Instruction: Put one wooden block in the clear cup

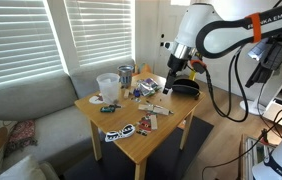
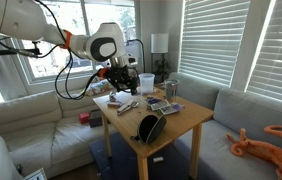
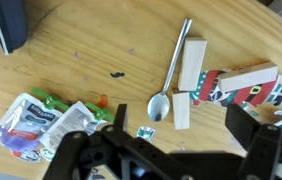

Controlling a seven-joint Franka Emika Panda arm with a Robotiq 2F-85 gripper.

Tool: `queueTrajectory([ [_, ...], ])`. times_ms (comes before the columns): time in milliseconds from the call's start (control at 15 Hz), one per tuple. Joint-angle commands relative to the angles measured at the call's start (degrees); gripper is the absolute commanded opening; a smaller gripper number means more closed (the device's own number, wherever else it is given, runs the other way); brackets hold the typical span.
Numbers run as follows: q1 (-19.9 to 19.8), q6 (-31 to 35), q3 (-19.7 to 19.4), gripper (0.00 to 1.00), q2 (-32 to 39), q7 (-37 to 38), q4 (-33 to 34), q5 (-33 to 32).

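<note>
— What was the room like?

— A living room. In an exterior view, window blinds (image 1: 91,30) filled the top left and a grey sofa (image 1: 31,115) ran along the left edge. In an exterior view a lamp (image 2: 159,42) stood by the window, and an orange plush octopus (image 2: 269,140) lay at the lower right.

— And the surface?

— A small wooden surface (image 1: 166,125), crowded with clutter. The wrist view showed its pale grain (image 3: 81,60). A metal spoon (image 3: 171,65) lay at the centre with two wooden blocks (image 3: 193,65) just beside it, to its right. A patterned cut-out (image 3: 246,88) lay further right, and foil packets (image 3: 41,118) at the lower left.

— Where was the clear cup?

— The clear cup (image 1: 107,86) stood upright near the surface's far left corner, beside a metal can (image 1: 127,75) and well apart from the arm.

— The claw?

— The claw (image 3: 171,152) hung above the surface at the bottom of the wrist view, its fingers (image 3: 91,150) spread apart and holding nothing. It hovered over the right side in an exterior view (image 1: 173,78).
</note>
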Motion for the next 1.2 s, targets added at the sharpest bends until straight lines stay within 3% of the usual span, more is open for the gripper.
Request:
queueTrajectory([
  [0,-0.35,0.3,0.18,1.0,0.35,-1.14,0.14,0.74],
  [200,-0.38,0.4,-0.23,1.0,0.37,-2.25,0.17,1.13],
  [333,0.38,4.1,0.43,1.0,3.85,-2.11,2.32,2.09],
  [467,0.03,7.08,2.54,1.0,8.26,1.21,5.34,-2.64],
  [600,0.62,8.48,3.74,1.0,12.26,1.86,8.6,-2.71],
  [1133,0.79,5.42,6.07,1.0,24.66,-1.31,18.21,-0.25],
])
